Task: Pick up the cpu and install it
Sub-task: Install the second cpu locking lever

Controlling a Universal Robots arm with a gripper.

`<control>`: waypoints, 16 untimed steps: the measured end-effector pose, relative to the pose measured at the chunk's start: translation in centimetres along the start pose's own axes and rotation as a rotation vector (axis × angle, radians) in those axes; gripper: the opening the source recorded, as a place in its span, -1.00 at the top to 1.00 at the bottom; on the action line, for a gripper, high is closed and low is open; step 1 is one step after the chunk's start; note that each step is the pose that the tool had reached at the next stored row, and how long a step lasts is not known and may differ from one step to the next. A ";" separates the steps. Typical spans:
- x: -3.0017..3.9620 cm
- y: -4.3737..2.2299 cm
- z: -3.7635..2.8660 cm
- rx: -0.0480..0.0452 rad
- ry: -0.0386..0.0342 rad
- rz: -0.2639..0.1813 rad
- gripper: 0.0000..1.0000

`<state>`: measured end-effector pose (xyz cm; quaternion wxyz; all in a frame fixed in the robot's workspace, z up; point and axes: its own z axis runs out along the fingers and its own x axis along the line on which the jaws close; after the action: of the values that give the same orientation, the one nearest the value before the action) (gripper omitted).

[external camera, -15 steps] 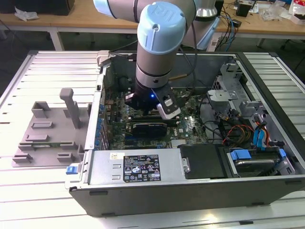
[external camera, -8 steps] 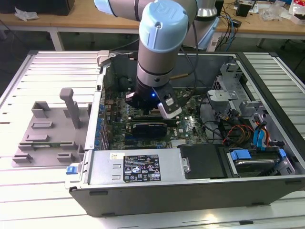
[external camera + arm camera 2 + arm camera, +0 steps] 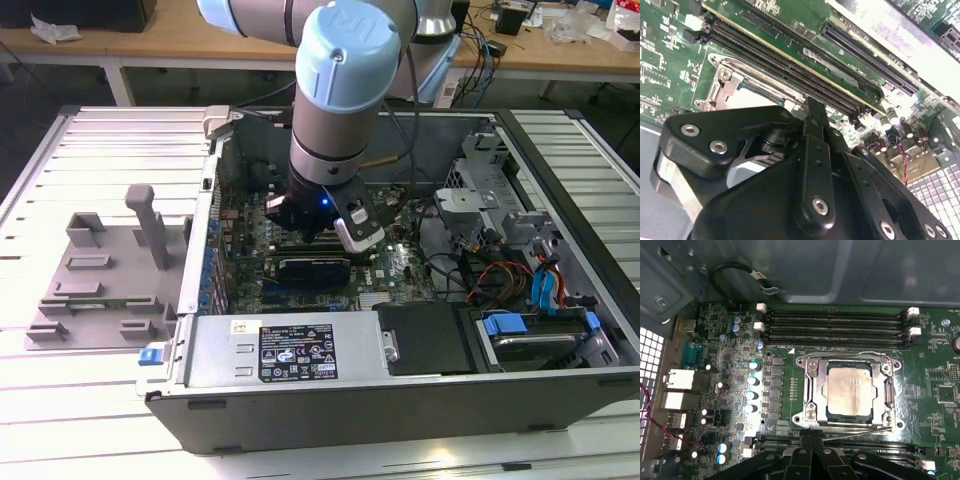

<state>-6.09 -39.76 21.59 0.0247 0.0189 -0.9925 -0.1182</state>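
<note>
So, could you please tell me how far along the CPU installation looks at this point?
Mostly done, it seems: the cpu already lies flat inside the socket frame on the motherboard, in the first wrist view. The tool hangs beside the socket's edge, apparently holding nothing. Whether the frame's latch is closed I cannot tell, so securing it may remain.

You get even overhead light on the pale desk. Inside the case it is dimmer. Glare whitens a board edge in the second wrist view; the near gripper looks soft.
</note>
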 end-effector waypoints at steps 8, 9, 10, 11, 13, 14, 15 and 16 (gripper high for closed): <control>-0.04 -0.29 1.12 -0.0320 -0.0013 -0.001 0.79; -0.02 -0.29 1.17 -0.0318 -0.0012 -0.001 0.79; 0.18 -0.25 1.23 -0.0342 -0.0017 0.000 0.79; 0.19 -0.25 1.24 -0.0345 -0.0018 0.000 0.79; 0.20 -0.28 1.40 -0.0349 -0.0025 0.003 0.79; 0.24 -0.27 1.50 -0.0378 -0.0026 0.003 0.79; 0.29 -0.28 1.55 -0.0416 -0.0029 0.003 0.79; 0.33 -0.29 1.57 -0.0444 -0.0029 0.003 0.79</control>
<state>-6.49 -39.68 20.01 0.0238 0.0165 -0.9897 -0.1402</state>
